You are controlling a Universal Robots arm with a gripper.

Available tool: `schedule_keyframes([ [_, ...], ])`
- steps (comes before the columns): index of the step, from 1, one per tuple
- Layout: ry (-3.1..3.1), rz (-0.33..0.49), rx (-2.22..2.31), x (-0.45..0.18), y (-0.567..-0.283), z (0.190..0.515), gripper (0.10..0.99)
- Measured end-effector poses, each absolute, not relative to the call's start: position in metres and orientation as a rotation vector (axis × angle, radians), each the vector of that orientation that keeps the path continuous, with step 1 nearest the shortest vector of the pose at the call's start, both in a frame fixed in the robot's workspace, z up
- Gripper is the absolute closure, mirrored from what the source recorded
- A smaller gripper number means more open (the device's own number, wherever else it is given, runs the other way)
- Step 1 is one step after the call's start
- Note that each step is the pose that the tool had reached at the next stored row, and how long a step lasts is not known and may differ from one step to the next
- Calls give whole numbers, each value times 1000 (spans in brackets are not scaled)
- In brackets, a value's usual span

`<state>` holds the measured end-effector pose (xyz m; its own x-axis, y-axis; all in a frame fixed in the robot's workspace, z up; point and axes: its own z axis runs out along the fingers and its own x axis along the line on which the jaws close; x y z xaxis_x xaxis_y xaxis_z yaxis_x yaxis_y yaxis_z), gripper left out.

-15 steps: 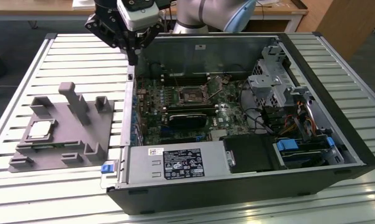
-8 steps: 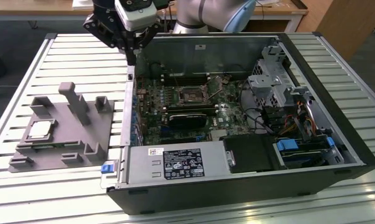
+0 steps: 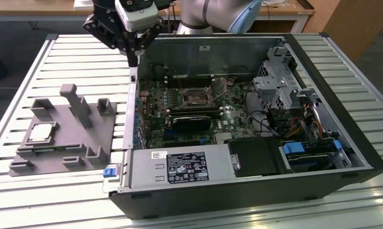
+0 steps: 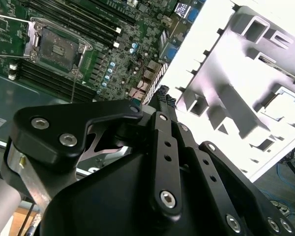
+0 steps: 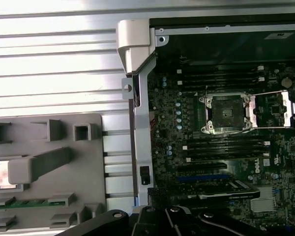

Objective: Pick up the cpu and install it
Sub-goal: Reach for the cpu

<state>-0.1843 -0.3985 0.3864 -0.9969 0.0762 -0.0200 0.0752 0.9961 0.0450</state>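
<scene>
Surface (image 3: 64, 62) of pale metal slats carries two things: a grey plastic fixture (image 3: 67, 145) on the exterior view's left and an open computer case (image 3: 242, 202) on the exterior view's right. The two sit just beside each other.

The cpu (image 3: 42, 132) lies flat in a shallow pocket of the fixture, silvery top up, on the side away from the case. A tall post (image 3: 77, 102) stands near it, on the case side. In the first wrist view the cpu (image 5: 1, 173) is a pale square in its grey pocket, partly hidden behind the post's top.

Inside the case a green motherboard (image 3: 178, 102) lies flat. The socket (image 3: 196, 97) sits near its middle, a dark square with its metal frame swung open to one side. Both wrist views show the socket (image 5: 228, 114) (image 4: 59, 46) the same way.

The gripper (image 3: 134, 61) hangs in the air, pointing down, above the case wall nearest the fixture and toward that wall's far end. It touches nothing and is well apart from the cpu. The fingers (image 4: 163, 115) are narrow, tips drawn together, with nothing held between them.
</scene>
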Motion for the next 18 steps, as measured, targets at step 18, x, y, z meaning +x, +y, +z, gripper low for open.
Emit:
schedule_keyframes([
  [18, 3117, 69, 118, -189, -398, 386, 980],
])
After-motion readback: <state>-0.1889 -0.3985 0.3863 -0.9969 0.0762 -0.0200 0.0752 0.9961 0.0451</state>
